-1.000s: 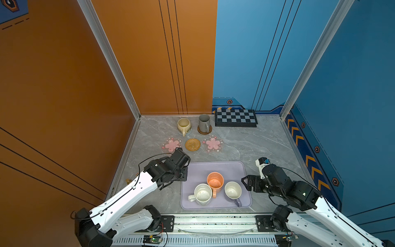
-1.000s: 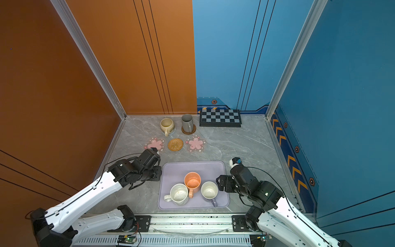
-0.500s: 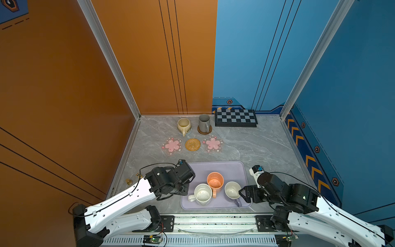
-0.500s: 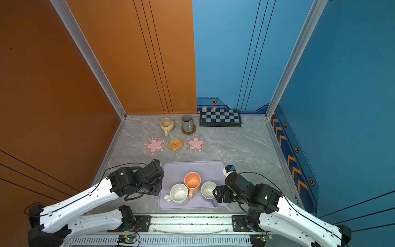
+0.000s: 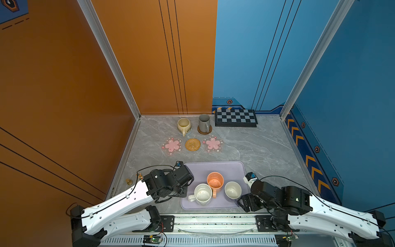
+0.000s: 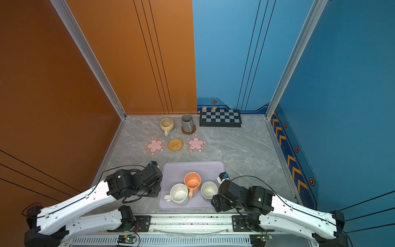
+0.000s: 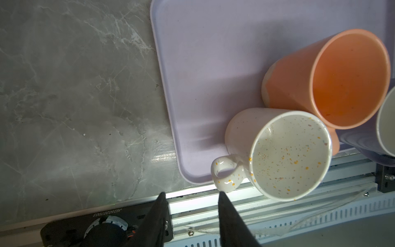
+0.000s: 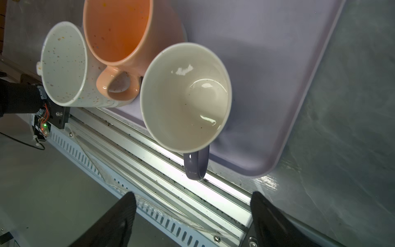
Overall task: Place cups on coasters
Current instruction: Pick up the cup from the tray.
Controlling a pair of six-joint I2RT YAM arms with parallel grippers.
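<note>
The left pincer [image 7: 191, 193] is hovering partly open near the speckled cup [image 7: 288, 158], the right pincer [image 8: 193, 193] gaping wide near the lavender cup [image 8: 186, 96] (both empty). Those cups are standing on the tray [image 5: 213, 169], lower centre in both top views.

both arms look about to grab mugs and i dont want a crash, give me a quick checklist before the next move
1. The left gripper is open and empty: ok.
2. The right gripper is open and empty: ok.
3. The lavender mug has its handle in line with the right gripper's gap: ok.
4. The speckled mug has its handle in line with the left gripper's gap: not ok, it sits off toward one finger.
5. The flower coasters and woven coaster are bare: ok.
6. Room between the speckled mug and orange mug: not ok, there is hardly any.
</note>
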